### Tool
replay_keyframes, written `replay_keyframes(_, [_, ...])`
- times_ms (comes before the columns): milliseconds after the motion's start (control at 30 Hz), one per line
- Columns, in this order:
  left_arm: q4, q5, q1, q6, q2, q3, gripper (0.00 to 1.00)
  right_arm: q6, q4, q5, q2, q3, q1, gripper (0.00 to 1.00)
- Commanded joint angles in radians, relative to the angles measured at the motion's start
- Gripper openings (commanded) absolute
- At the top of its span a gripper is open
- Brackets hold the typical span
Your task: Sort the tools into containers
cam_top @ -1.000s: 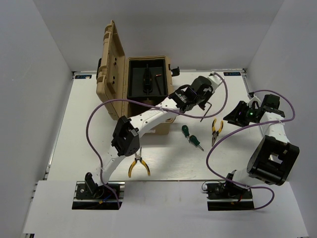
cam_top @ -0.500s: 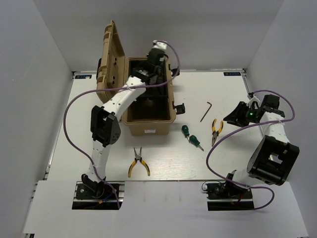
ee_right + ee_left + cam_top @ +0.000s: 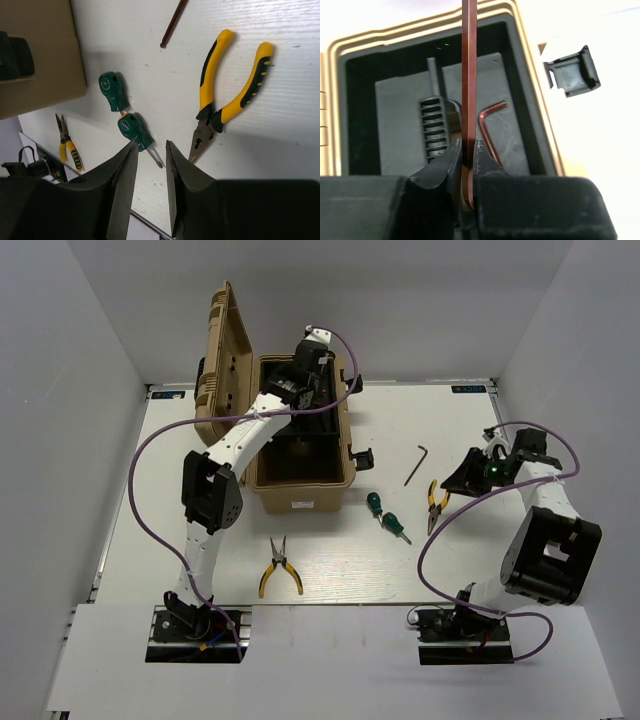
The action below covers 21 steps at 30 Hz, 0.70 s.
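The tan toolbox [image 3: 300, 496] stands open, its black tray [image 3: 395, 125] showing. My left gripper [image 3: 303, 378] hovers over the tray, shut on a thin brown hex key [image 3: 469, 75] that points away from the jaws [image 3: 466, 146]. Another hex key [image 3: 490, 127] lies in the tray. A third hex key [image 3: 415, 464] lies on the table and shows in the right wrist view [image 3: 172, 25]. My right gripper [image 3: 468, 476] is open and empty [image 3: 151, 145] above two green screwdrivers [image 3: 111, 87] [image 3: 134, 127] and yellow pliers [image 3: 220, 100]. A second pair of pliers [image 3: 278, 568] lies near the front.
The toolbox lid [image 3: 225, 350] stands upright on the box's left side. A black latch [image 3: 362, 458] hangs open on its right side and shows in the left wrist view [image 3: 570, 72]. White walls enclose the table on three sides. Purple cables loop off both arms.
My left arm swung from the table right of the toolbox to above the tray, holding a hex key. My right gripper shifted slightly left toward the pliers.
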Motion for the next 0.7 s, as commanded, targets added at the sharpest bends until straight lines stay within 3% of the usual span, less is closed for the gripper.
replay_keyframes(0, [0.045, 0.028, 0.002, -0.011, -0.032, 0.012, 0.00, -0.014, -0.028, 0.034, 0.029, 0.040, 0.041, 0.35])
replay_keyframes(100, [0.031, 0.028, 0.002, -0.011, -0.012, 0.026, 0.00, -0.014, -0.031, 0.060, 0.044, 0.049, 0.064, 0.35])
replay_keyframes(167, [0.019, 0.028, 0.002, -0.020, -0.002, 0.026, 0.02, -0.014, -0.033, 0.093, 0.052, 0.063, 0.079, 0.40])
replay_keyframes(200, [0.008, 0.028, 0.002, -0.029, -0.002, 0.026, 0.19, -0.014, -0.030, 0.106, 0.055, 0.069, 0.093, 0.42])
replay_keyframes(333, [0.008, 0.040, 0.002, -0.029, 0.008, 0.015, 0.56, -0.014, -0.022, 0.202, 0.090, 0.128, 0.154, 0.43])
replay_keyframes(433, [-0.003, 0.049, 0.002, -0.029, 0.008, 0.044, 0.65, 0.001, -0.020, 0.256, 0.141, 0.174, 0.184, 0.43])
replay_keyframes(567, [-0.034, 0.072, 0.002, -0.029, -0.021, 0.068, 0.69, 0.053, -0.004, 0.394, 0.234, 0.250, 0.257, 0.42])
replay_keyframes(667, [-0.008, 0.109, -0.023, -0.018, -0.142, 0.004, 0.70, 0.090, -0.023, 0.503, 0.340, 0.338, 0.303, 0.40])
